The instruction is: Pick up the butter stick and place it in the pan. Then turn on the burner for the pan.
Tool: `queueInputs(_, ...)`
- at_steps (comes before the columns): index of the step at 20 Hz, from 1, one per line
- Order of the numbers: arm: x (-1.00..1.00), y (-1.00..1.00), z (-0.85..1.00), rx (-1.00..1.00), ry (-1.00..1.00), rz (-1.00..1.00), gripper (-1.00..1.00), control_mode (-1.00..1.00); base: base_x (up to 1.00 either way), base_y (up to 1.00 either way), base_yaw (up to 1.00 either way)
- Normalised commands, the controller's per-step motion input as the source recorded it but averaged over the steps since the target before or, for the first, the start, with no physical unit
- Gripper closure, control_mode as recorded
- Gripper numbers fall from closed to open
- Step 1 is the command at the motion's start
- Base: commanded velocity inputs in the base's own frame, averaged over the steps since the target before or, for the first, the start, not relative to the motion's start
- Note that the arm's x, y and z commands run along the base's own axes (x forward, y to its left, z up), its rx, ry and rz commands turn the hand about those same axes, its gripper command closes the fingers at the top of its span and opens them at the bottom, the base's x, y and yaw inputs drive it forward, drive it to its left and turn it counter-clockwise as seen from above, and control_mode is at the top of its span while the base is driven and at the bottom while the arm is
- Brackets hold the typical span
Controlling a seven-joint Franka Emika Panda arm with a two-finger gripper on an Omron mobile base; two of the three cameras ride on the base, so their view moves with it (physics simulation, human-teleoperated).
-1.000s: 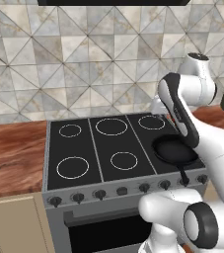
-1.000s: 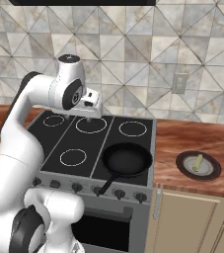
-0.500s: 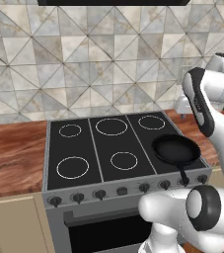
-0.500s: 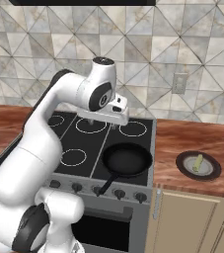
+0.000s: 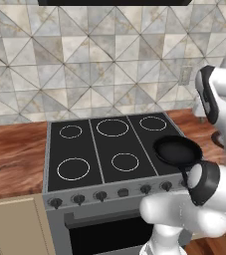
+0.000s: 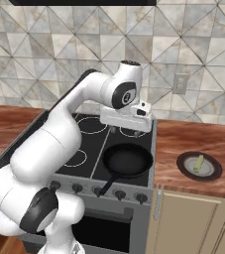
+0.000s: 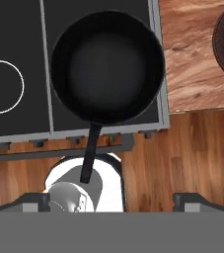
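Even, diffuse rendered light fills the kitchen, with no single source evident. The white arm (image 6: 59, 134) shows soft highlights and grey shading on its underside. The pan (image 7: 107, 66) reads nearly uniform black with a faint paler sheen at its centre. Shadows are weak. Both base views look soft and low in resolution; the butter stick (image 6: 198, 163) is perhaps slightly blurred.

Setting: domestic kitchen, rendered. Before me, a black six-burner stove (image 5: 109, 149) with front knobs (image 5: 100, 195) and oven door below. At 12 o'clock, a marble-patterned tile backsplash (image 5: 99, 60). Wood countertops (image 6: 193, 144) at 9 and 3 o'clock over beige cabinets (image 6: 193, 223). Black frying pan (image 6: 127, 161) on the front right burner.
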Motion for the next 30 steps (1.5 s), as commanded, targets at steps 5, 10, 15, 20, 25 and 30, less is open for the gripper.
queueInputs(5, 0.00, -0.63, -0.35, 0.00, 0.10, -0.08, -1.00, -1.00, 0.00, 0.00, 0.00)
queueInputs(10, 0.00, -0.58, -0.27, 0.00, 0.09, -0.06, -1.00, -1.00, 0.00, 0.00, 0.00)
queueInputs(15, 0.00, -0.40, -0.18, 0.00, 0.09, -0.02, -1.00, -1.00, 0.00, 0.00, 0.00)
queueInputs(20, 0.00, -0.34, -0.10, 0.00, 0.12, 0.00, -1.00, -1.00, 0.00, 0.00, 0.00)
queueInputs(25, 0.08, -0.29, -0.10, 0.00, 0.08, 0.00, -1.00, -1.00, 0.00, 0.00, 0.00)
queueInputs(30, 0.09, -0.39, -0.16, 0.00, 0.07, 0.00, -1.00, -1.00, 0.00, 0.00, 0.00)
